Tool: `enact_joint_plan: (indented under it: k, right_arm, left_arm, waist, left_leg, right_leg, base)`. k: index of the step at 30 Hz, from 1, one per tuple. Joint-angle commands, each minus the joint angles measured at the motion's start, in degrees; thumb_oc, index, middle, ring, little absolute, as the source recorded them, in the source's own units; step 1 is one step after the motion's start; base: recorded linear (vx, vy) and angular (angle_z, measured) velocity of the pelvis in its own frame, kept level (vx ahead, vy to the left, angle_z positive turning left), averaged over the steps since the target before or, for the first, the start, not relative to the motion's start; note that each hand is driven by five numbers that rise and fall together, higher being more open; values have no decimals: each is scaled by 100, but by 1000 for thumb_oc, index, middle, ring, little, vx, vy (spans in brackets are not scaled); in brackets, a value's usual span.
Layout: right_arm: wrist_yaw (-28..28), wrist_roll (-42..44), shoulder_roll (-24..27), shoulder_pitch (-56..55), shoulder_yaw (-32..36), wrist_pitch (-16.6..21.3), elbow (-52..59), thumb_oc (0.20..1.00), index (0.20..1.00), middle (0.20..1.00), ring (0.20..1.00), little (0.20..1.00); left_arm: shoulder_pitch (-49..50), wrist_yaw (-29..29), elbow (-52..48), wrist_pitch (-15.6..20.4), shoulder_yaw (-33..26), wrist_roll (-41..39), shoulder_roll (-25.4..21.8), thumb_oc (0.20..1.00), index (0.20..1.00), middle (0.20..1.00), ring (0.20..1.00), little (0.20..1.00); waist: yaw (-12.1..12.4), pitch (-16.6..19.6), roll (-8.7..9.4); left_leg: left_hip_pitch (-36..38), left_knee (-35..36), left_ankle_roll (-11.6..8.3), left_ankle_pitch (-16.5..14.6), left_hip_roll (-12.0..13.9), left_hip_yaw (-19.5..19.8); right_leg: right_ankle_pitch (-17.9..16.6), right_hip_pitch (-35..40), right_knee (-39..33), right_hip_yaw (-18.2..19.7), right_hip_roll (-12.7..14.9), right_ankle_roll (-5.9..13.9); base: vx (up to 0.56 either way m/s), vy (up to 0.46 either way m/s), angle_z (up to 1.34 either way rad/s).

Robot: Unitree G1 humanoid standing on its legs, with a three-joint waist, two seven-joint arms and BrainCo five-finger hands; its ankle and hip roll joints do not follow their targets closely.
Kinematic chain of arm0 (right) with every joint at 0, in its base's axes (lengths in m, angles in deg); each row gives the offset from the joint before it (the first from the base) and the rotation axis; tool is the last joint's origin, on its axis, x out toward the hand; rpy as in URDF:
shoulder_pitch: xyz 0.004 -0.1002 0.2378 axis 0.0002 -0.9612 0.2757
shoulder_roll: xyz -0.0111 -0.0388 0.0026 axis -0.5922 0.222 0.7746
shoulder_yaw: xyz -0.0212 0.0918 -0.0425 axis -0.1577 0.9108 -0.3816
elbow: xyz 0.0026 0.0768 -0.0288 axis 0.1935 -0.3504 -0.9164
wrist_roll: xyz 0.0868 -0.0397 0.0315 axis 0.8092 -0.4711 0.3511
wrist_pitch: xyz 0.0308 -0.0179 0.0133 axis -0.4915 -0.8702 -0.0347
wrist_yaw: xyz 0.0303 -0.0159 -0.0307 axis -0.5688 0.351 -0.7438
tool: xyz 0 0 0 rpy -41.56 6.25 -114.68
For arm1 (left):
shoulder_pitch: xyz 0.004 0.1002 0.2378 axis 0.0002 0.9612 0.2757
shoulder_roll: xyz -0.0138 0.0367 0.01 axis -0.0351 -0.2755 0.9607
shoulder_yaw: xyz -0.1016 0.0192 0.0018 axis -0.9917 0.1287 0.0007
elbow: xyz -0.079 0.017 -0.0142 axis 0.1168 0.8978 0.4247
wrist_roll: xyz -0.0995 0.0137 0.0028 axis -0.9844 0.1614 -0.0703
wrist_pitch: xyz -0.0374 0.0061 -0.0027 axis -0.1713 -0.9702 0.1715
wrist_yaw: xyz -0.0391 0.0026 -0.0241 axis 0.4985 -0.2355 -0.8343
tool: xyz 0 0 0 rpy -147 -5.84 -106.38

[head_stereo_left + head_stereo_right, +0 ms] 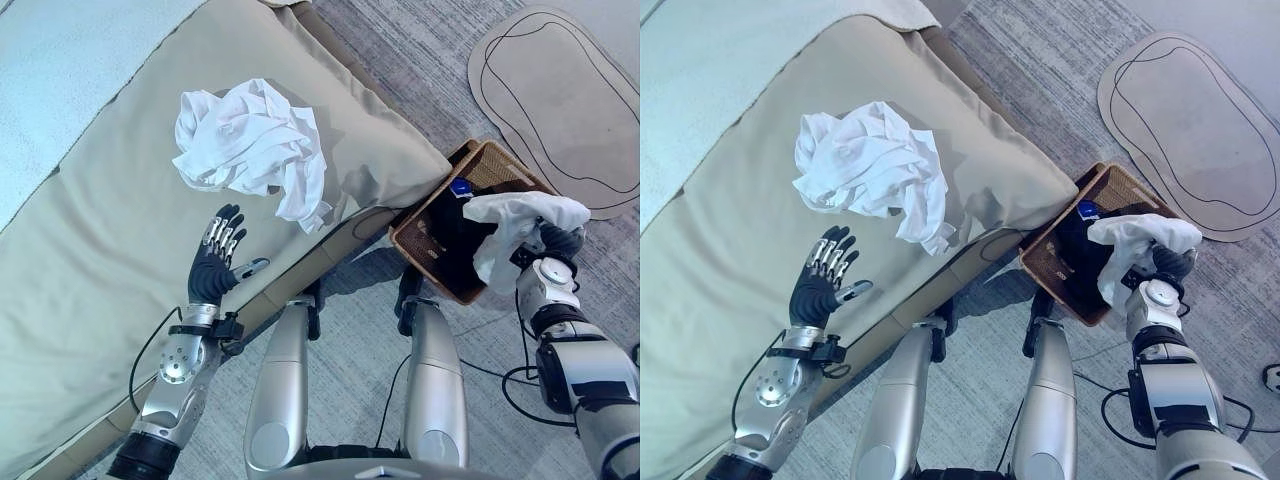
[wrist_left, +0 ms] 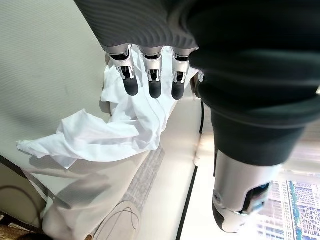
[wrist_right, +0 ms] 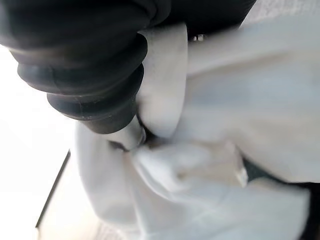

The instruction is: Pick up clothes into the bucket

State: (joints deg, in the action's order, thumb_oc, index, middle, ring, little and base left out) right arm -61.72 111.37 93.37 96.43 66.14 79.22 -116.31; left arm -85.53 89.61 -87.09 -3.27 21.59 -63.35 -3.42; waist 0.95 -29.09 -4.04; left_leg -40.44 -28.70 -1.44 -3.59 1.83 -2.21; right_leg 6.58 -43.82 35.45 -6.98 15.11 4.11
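Observation:
A crumpled white garment (image 1: 250, 145) lies on the beige cushion (image 1: 110, 240). My left hand (image 1: 215, 265) hovers open just short of it, fingers (image 2: 150, 75) straight and pointing at the garment (image 2: 120, 130), not touching. Off the cushion's right corner, a brown wicker basket (image 1: 505, 165) stands on the floor with dark clothes (image 1: 450, 235) and a small blue item (image 1: 460, 187) inside. My right hand (image 1: 562, 242) is at the basket's right rim, shut on a second white cloth (image 1: 520, 215). That cloth (image 3: 240, 100) drapes over the hand and hangs into the basket.
The cushion slopes down to a grey carpet (image 1: 420, 60). A flat beige mat with dark outline curves (image 1: 560, 100) lies on the carpet beyond the basket. A pale blue cover (image 1: 60, 70) borders the cushion's far left side.

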Motion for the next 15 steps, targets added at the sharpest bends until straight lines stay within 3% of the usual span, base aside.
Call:
enact_joint_plan:
  k: [1, 7, 15]
  right_arm:
    - [116, 144, 291, -40, 68, 57, -272, 1000, 1000, 1000, 1000, 1000]
    - [168, -147, 285, -60, -37, -53, -283, 1000, 1000, 1000, 1000, 1000]
    - [221, -601, 147, -90, -217, -318, -502, 1000, 1000, 1000, 1000, 1000]
  left_arm:
    - [125, 91, -439, 287, 15, -23, -109, 1000, 1000, 1000, 1000, 1000]
    - [148, 142, -383, 287, -141, -32, -98, 1000, 1000, 1000, 1000, 1000]
    - [-23, 120, -177, 240, -133, 30, -60, 1000, 1000, 1000, 1000, 1000]
  waist:
    - [4, 441, -108]
    - [6, 476, -100]
    - [7, 562, -71]
  left_leg:
    - [-159, -206, 12, -188, 65, 54]
    - [37, 85, 4, -81, 82, 43]
    - [682, 1073, -67, 336, 105, 55]
  right_leg:
    - [-206, 376, -267, 32, 121, 312]
    - [-311, 539, -512, 12, 107, 328]
    - [-679, 1117, -1397, -147, 84, 422]
  base:
    - [0, 0, 0]
    - [0, 0, 0]
    - [13, -7, 2]
